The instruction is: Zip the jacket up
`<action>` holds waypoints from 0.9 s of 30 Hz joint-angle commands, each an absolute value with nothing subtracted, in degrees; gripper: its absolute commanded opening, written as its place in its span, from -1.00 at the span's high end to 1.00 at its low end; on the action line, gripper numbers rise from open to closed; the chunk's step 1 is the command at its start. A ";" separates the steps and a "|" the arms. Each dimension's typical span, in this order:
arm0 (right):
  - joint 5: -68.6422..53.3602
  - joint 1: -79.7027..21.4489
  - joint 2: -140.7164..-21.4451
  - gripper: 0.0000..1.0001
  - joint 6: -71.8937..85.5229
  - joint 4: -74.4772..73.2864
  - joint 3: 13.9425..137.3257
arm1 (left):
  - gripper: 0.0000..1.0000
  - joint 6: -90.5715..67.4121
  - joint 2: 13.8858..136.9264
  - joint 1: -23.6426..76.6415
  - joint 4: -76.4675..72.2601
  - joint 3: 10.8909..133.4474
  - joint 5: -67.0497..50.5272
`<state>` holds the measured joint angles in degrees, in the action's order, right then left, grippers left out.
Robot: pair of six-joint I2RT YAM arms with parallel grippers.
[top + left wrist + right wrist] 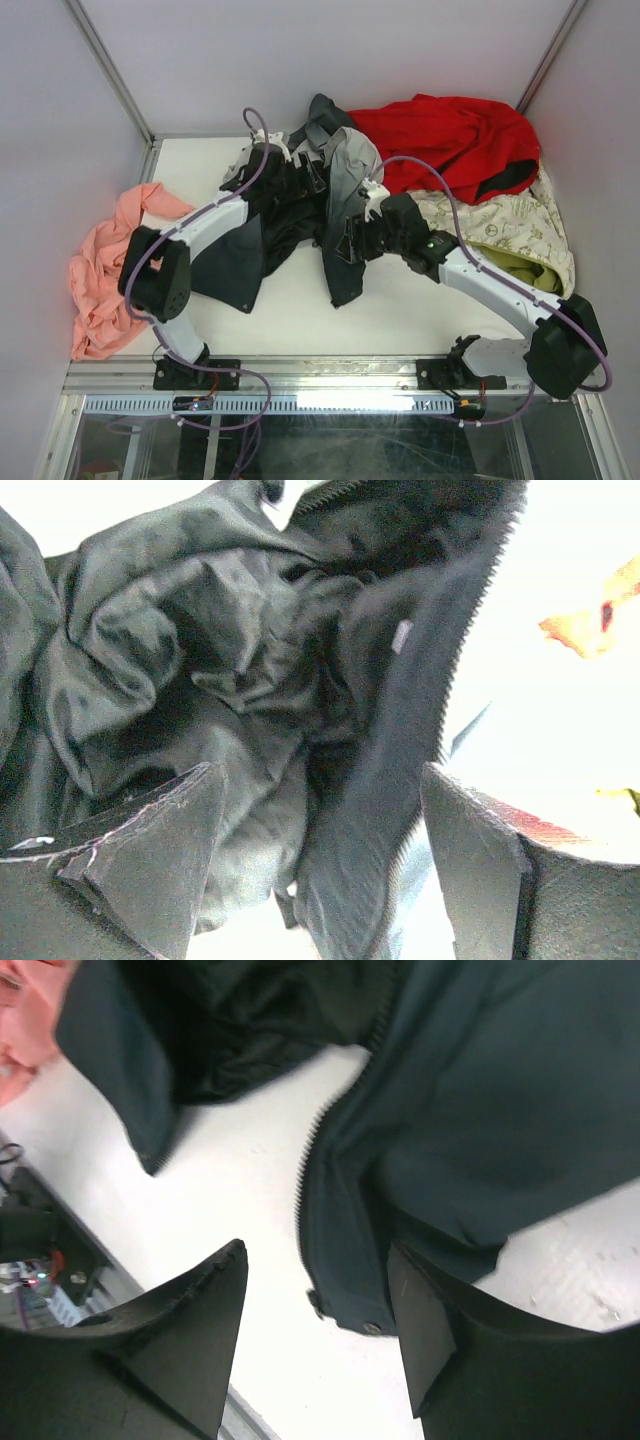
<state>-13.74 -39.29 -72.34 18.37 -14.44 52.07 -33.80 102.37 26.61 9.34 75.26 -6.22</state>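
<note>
Our left claw [322, 780] gapes around the zipper edge [420, 710] of the jacket [150, 650]. At its four o'clock, our right claw [318, 1260] hangs released.

Charcoal-and-grey jacket [238, 262], white bench [390, 305], bright cloths
The jacket's shell is charcoal with a light grey panel, its lining [150, 630] glossy black and its zipper teeth [473, 620] dark; in the right wrist view the shell reads as deep blue-green. The red garment [440, 135] carries a black patch. The cream cloth [500, 225] bears a fine grey-brown print and shows a yellow-green fold. The pink cloth [100, 270] is plain salmon. The left arm [205, 222] and right arm [495, 290] are white with black joints, their cables [250, 110] purple
</note>
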 commanded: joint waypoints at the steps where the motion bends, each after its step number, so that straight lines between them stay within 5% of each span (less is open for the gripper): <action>1: -7.24 -39.16 -68.18 -0.22 19.57 -12.48 47.10 | -0.62 -35.26 92.09 28.92 4.61 67.41 -8.17; 10: -7.93 -39.22 -65.51 -0.23 24.65 0.05 35.90 | -0.68 -39.06 80.14 38.03 -1.80 48.95 -9.40; 27: -7.88 -39.37 -72.50 -0.22 30.02 14.31 24.25 | -0.28 -47.33 90.85 39.34 -24.57 37.46 -20.88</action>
